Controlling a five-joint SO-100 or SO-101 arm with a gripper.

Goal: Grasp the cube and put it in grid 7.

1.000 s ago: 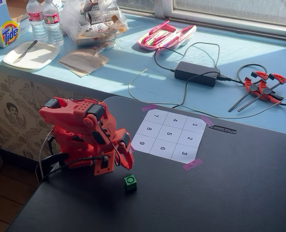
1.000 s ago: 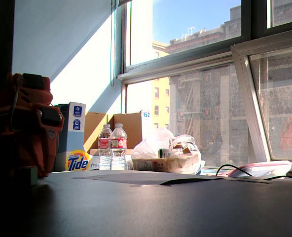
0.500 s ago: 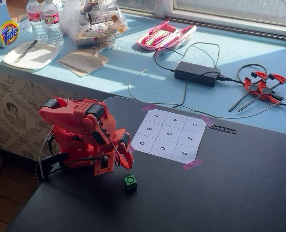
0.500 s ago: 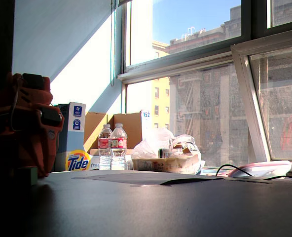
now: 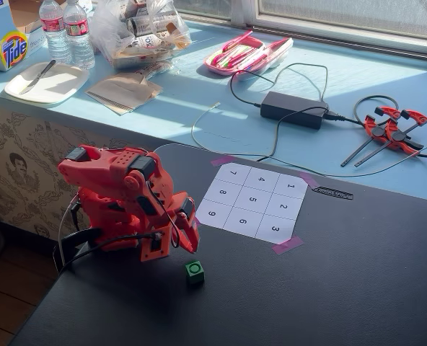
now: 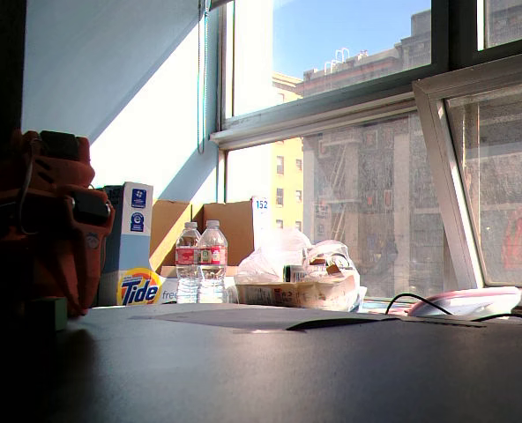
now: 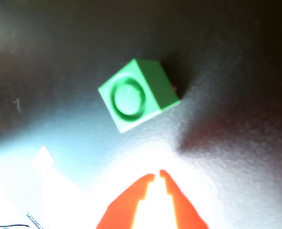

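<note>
One cube (image 7: 136, 94) seen on dark table (image 5: 343, 288), clear of gripper (image 7: 157, 175); fingertips nearly closed, nothing held.

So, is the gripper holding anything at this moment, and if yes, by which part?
Nothing is held. In the wrist view the gripper has its fingertips almost together with nothing between them, and the cube lies apart on the dark table.

At far left the red arm (image 6: 41, 220) stands in shadow, with a dim green cube (image 6: 48, 313) at its foot on the dark table (image 6: 287, 370). Behind, centre frame, stand a Tide box (image 6: 127, 247), two water bottles (image 6: 201, 263) and a plastic bag (image 6: 301, 273) before sunlit windows (image 6: 349, 132).
</note>
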